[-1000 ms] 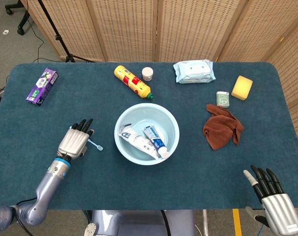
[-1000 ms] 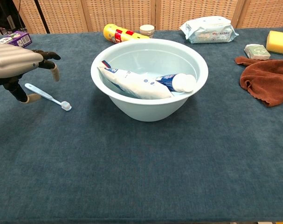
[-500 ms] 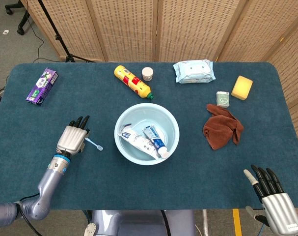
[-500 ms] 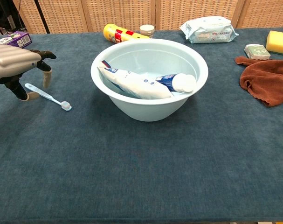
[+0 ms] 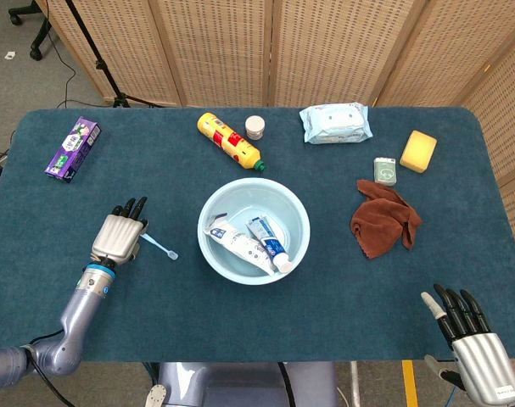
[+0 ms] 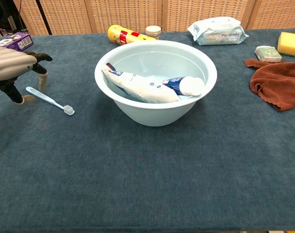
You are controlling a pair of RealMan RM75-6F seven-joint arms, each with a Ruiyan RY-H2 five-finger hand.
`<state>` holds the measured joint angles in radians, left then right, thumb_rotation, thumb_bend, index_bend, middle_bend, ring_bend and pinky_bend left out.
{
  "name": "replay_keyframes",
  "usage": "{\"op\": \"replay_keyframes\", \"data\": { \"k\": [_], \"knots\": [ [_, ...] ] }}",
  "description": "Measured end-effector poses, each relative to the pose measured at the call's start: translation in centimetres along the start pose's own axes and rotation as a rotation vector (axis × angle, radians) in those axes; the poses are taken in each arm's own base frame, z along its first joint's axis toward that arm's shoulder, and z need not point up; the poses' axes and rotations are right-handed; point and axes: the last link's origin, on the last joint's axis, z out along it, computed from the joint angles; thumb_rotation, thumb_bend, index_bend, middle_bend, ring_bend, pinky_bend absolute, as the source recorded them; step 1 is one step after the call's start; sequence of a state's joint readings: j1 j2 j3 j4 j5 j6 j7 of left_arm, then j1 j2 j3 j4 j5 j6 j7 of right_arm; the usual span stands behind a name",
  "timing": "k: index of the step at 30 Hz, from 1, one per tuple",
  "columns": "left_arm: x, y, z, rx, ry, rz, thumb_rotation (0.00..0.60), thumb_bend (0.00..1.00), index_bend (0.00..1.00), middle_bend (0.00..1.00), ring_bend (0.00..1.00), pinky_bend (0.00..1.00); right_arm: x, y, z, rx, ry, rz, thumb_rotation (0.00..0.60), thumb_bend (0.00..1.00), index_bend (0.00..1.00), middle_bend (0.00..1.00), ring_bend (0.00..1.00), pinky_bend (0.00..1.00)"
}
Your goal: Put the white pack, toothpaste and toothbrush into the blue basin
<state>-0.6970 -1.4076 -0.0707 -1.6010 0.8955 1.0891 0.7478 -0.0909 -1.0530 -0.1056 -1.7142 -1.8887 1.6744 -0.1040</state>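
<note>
Our left robot hand (image 6: 13, 73) hovers at mid-left over the toothbrush (image 6: 49, 100) handle, fingers apart, gripping nothing. Our right robot hand (image 5: 478, 352), lower right, lies open. White pack (image 6: 140, 86) and toothpaste (image 6: 183, 85) sit in the central blue basin (image 6: 156, 112).

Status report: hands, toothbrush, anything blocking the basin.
Left hand over toothbrush handle, grip unclear. Right hand open, idle. White pack, toothpaste in blue basin. Path clear.

Left robot hand (image 5: 117, 236) low, fingers spread; right robot hand (image 5: 476, 349) open, palm down.
</note>
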Motion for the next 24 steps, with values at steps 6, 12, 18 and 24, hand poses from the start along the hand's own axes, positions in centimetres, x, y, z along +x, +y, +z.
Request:
{"op": "replay_keyframes", "data": {
  "k": [6,12,18,24],
  "knots": [
    [-0.8,0.3,0.3,-0.014,0.011,0.028,0.6,0.36,0.48,0.0,0.04,0.22,0.0,0.0,0.0,-0.002,-0.001,0.001,0.6,0.1,0.06,0.0,0.0,0.0],
    [-1.4,0.7,0.7,-0.02,0.029,0.04,0.6,0.36,0.48,0.0,0.04,0.22,0.0,0.1,0.0,-0.002,0.0,0.001,0.6,0.1,0.06,0.0,0.0,0.0],
    [-1.7,0.8,1.2,-0.016,0.058,0.05,0.6,0.36,0.48,0.0,0.04,0.22,-0.1,0.1,0.1,-0.001,-0.003,0.0,0.6,0.1,0.06,0.0,0.0,0.0],
    [-2.2,0.9,1.3,-0.022,0.046,0.05,0.6,0.36,0.48,0.0,0.04,0.22,-0.1,0.1,0.1,-0.003,-0.001,-0.002,0.6,0.1,0.06,0.0,0.0,0.0]
  ]
}}
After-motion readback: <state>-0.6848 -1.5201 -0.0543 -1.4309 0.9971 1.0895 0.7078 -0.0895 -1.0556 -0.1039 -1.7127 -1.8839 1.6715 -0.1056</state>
